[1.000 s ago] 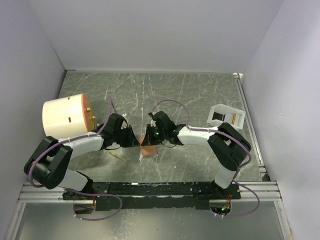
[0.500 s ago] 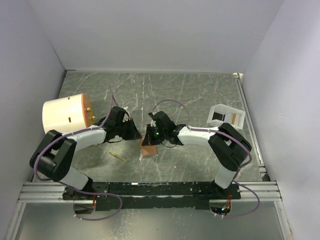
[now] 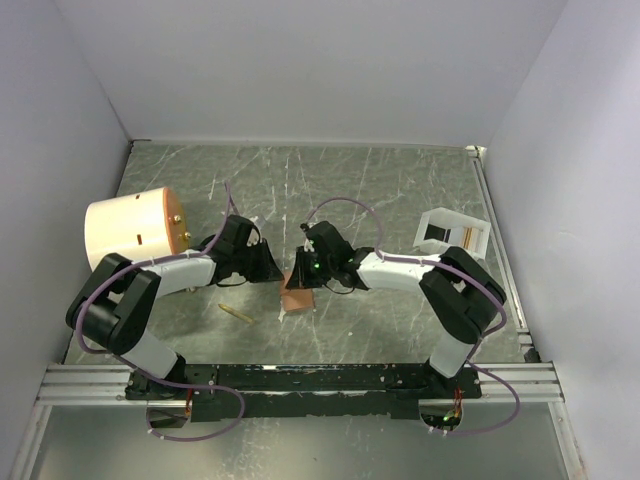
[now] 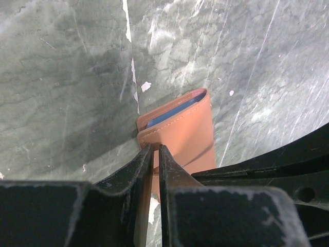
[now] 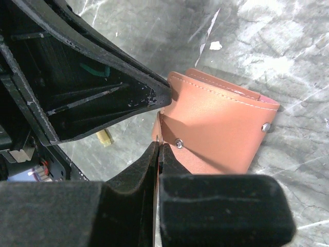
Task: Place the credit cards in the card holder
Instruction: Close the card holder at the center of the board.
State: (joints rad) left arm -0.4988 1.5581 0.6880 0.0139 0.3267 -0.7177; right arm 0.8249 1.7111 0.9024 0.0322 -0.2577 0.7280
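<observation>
The top camera looks steeply down from 6 o'clock over the whole table, while both wrist cameras view the same card holder closely from opposite sides.

The table I work on is a grey-green slab, marbled, with thin white veins and scratches running across it. Plain white walls box it in: the left wall, the far wall and the right wall. A pale strip runs along the table's right edge, and a silver metal rail crosses its near edge. The light is soft and even, and the shadows on the marbled top are dull.
</observation>
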